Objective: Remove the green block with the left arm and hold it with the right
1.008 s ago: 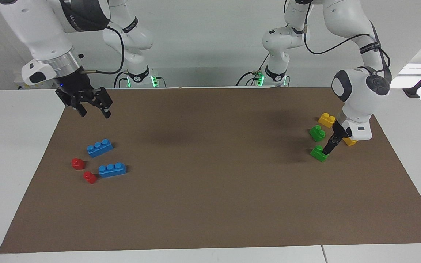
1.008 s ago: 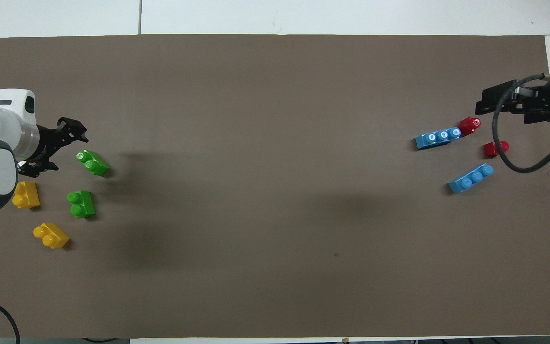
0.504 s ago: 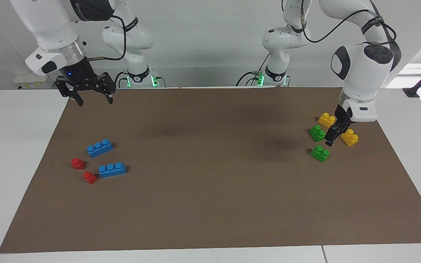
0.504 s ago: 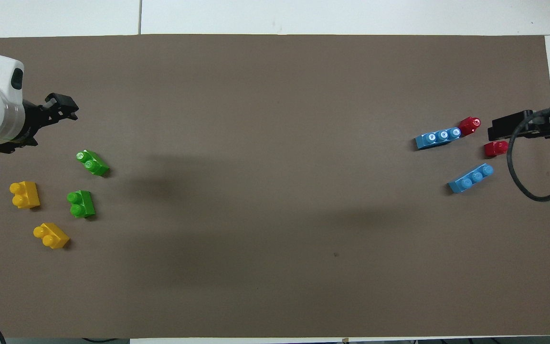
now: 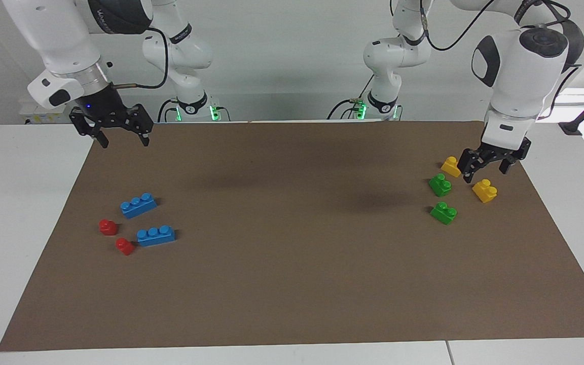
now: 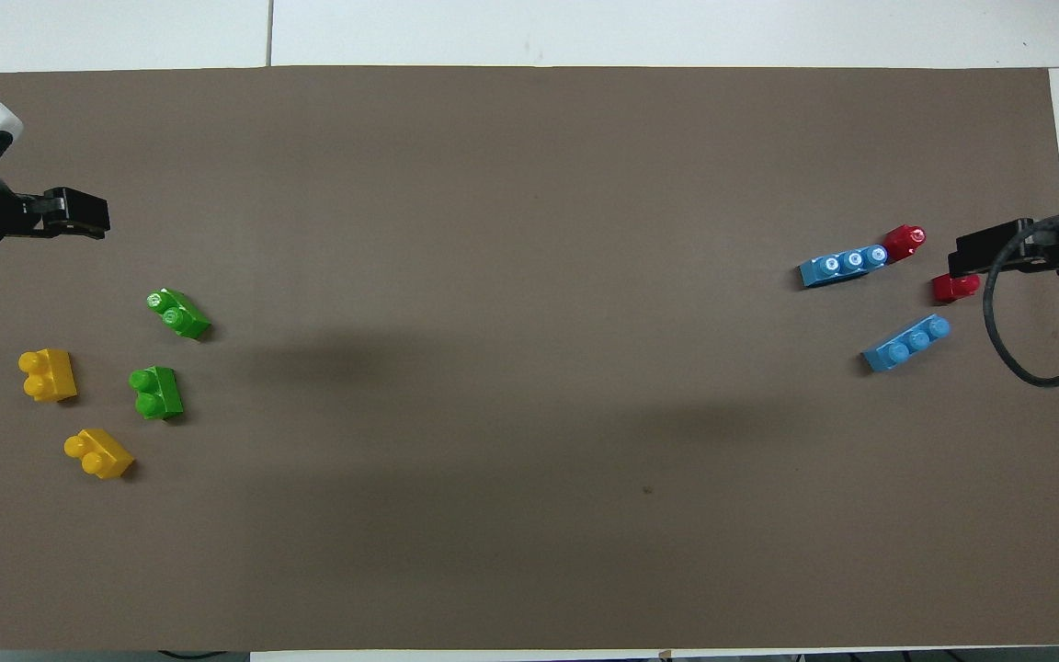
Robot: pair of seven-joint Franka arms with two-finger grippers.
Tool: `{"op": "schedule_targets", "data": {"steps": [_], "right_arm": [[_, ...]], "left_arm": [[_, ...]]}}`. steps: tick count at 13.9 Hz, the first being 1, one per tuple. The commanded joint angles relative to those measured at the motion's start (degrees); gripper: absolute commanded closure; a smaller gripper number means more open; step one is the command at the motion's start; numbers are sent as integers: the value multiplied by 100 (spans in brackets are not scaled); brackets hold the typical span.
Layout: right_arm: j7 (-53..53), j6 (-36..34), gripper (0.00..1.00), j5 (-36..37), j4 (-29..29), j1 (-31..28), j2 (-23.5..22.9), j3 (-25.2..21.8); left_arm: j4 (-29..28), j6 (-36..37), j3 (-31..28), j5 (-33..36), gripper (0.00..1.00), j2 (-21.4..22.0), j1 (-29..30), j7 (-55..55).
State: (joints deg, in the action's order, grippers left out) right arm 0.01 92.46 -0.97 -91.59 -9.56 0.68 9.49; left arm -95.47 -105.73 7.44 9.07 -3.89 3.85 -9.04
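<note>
Your left tool (image 5: 488, 169) hangs wide and empty above the yellow bricks (image 5: 484, 190). The green block (image 5: 443, 213) lies loose beside them. Next, stay up clear of it. The right tool (image 5: 121, 136) waits, wide.

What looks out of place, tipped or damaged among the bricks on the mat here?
Nothing stands out. Two green blocks, two yellow bricks, two blue bricks and two red pieces all sit studs-up on the brown mat, every one separate. Both grippers are open and empty.

Arm (image 5: 114, 12) lettering present, perhaps illegible; nothing else.
</note>
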Motion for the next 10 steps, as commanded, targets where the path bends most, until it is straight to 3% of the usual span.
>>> {"op": "schedule_targets", "data": {"steps": [1, 10], "right_arm": [[-80, 53, 0, 193, -202, -98, 169, 35], [-80, -9, 0, 238, -210, -107, 178, 36]], "left_arm": [[134, 490, -23, -701, 0, 116, 10, 166], [134, 1853, -84, -1082, 0, 696, 19, 166]]}}
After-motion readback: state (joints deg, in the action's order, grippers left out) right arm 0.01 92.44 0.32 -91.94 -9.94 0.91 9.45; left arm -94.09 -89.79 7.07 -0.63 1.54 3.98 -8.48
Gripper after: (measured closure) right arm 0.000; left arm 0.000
